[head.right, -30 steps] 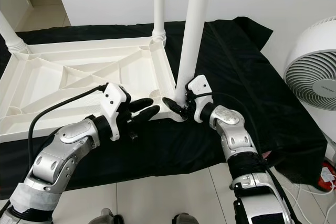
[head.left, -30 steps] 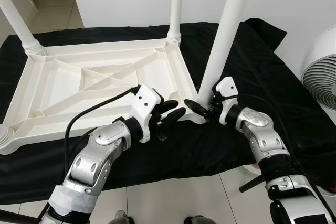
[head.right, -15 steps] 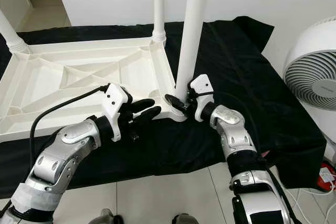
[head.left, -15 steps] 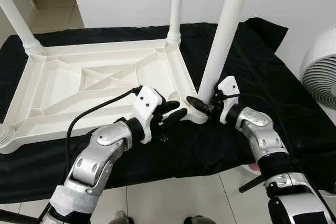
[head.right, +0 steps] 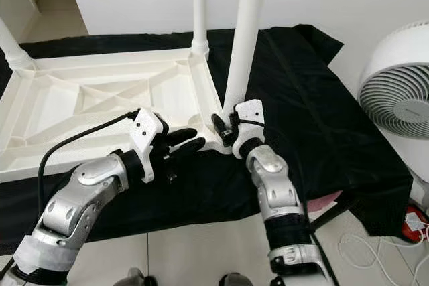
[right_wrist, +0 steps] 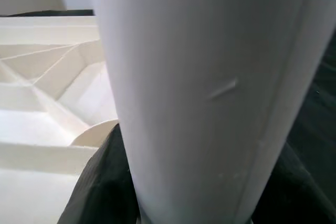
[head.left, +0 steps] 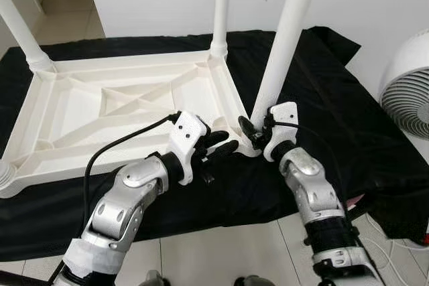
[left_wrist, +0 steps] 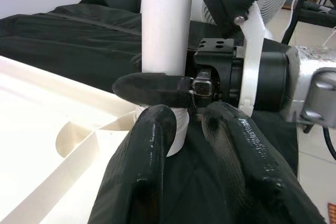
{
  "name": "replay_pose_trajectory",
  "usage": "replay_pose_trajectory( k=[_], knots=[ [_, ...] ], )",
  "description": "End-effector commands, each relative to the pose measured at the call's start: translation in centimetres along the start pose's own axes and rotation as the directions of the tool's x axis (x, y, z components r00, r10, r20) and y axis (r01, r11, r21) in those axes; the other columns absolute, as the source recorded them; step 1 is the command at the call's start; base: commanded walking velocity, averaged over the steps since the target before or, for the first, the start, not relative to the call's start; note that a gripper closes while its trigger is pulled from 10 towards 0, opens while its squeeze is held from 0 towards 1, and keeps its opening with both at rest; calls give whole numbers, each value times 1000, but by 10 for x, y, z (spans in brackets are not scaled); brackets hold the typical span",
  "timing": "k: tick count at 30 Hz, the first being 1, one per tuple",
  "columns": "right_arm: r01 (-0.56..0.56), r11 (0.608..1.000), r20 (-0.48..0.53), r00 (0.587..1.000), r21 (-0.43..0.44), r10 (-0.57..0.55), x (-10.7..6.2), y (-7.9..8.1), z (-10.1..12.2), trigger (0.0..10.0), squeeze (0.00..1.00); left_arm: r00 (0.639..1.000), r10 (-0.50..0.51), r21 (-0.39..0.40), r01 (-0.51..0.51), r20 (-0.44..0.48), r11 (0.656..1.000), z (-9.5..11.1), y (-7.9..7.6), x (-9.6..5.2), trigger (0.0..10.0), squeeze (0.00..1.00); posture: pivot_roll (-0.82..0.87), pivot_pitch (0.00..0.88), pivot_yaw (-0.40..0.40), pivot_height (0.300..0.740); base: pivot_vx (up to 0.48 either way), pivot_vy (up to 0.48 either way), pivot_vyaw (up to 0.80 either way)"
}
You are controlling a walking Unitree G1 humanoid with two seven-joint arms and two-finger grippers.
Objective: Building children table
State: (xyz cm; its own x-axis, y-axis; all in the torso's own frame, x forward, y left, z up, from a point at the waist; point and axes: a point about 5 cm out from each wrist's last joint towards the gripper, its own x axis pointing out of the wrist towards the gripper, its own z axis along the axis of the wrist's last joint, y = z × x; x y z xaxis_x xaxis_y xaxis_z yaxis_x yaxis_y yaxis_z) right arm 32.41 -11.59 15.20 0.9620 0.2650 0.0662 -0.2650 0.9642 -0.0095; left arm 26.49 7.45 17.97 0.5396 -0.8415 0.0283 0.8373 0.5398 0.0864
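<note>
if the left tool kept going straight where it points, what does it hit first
Most likely the right tool, clamped around the white table leg just ahead of the left tool, with the leg right behind it; depth is hard to judge.

head: down, forward | wrists: close, facing leg (left_wrist: 163, 30) | shared: leg

A white table frame (head.left: 120, 108) with white legs (head.left: 285, 38) lies on a black cloth (head.left: 328, 98), near a white fan (head.left: 409, 95).

White table (head.left: 114, 108) lies upside down (legs (head.left: 285, 41) upright).
</note>
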Motion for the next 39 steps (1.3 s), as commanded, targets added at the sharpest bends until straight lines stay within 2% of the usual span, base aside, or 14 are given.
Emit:
replay_pose_trajectory(
  k=[1, 5, 9, 10, 11, 12, 19, 20, 25, 29, 31, 34, 35, 39],
  knots=[
    [170, 985, -51, 984, 20, -169, -7, 0, -11, 10000, 0, 1000, 29, 12, -29, -5, 1000, 0, 2, 0, 10000, 0, -64, 79, 15, 740, 0, 0, 0],
    [245, 967, -37, 969, 63, -243, -11, 10, -10, 10000, 0, 999, 32, 12, -32, -2, 999, 1, 3, 0, 10000, 0, -64, 79, 15, 740, 0, 0, 0],
    [167, 979, -14, 986, 119, -167, -12, 24, -6, 10000, 0, 999, 36, 8, -36, 4, 999, 1, 3, -1, 10000, 0, -64, 86, 15, 740, 0, 0, 0],
    [140, 983, 0, 990, 122, -141, -12, 25, -4, 10000, 882, 999, 35, 6, -35, 3, 999, 1, 2, -1, 10000, 0, -64, 86, 15, 740, 0, 0, 0],
    [140, 983, 0, 990, 122, -141, -12, 25, -4, 10000, 882, 999, 35, 6, -35, 3, 999, 1, 2, -1, 10000, 0, -64, 86, 15, 740, 0, 0, 0],
    [117, 986, 19, 993, 116, -120, -13, 25, -2, 10000, 1000, 999, 33, 5, -33, 3, 999, 1, 2, -1, 10000, 0, -64, 86, 15, 740, 0, 0, 0],
    [46, 985, 59, 997, 165, -57, -18, 23, 3, 10000, 1000, 1000, 20, -8, -20, 17, 1000, 3, 1, -1, 10000, 0, -71, 89, 15, 740, 0, 0, 0],
    [-2, 985, 75, 997, 171, -12, -20, 22, 4, 10000, 1000, 999, 15, -22, -14, 29, 1000, 4, 0, -1, 10000, 0, -74, 90, 16, 740, 0, 0, 0],
    [-89, 985, 91, 993, 150, 76, -23, 16, 7, 10000, 1000, 999, 6, -48, -4, 53, 999, 6, -2, -1, 10000, 0, -74, 90, 16, 740, 0, 0, 0],
    [-184, 980, 75, 981, 73, 179, -20, -3, 8, 10000, 1000, 998, -6, -51, 9, 55, 999, 7, -4, 0, 10000, 0, -77, 89, 14, 740, 0, 0, 0],
    [-199, 979, 59, 979, 35, 197, -19, -9, 7, 10000, 1000, 999, -12, -52, 14, 53, 999, 6, -5, 0, 10000, 0, -75, 84, 14, 740, 0, 0, 0],
    [-199, 979, 59, 979, 35, 197, -19, -9, 7, 10000, 1000, 999, -12, -52, 14, 53, 999, 6, -5, 0, 10000, 0, -75, 84, 14, 740, 0, 0, 0],
    [-237, 971, 43, 971, 4, 237, -17, -13, 7, 10000, 0, 999, -17, -53, 19, 49, 998, 5, -6, 0, 10000, 0, -71, 80, 14, 740, 0, 0, 0],
    [-321, 945, 5, 947, -60, 321, -14, -17, 3, 10000, 0, 999, -21, -58, 23, 35, 998, 0, -8, 0, 10000, 0, -68, 71, 13, 740, 0, 0, 0]
  ],
)
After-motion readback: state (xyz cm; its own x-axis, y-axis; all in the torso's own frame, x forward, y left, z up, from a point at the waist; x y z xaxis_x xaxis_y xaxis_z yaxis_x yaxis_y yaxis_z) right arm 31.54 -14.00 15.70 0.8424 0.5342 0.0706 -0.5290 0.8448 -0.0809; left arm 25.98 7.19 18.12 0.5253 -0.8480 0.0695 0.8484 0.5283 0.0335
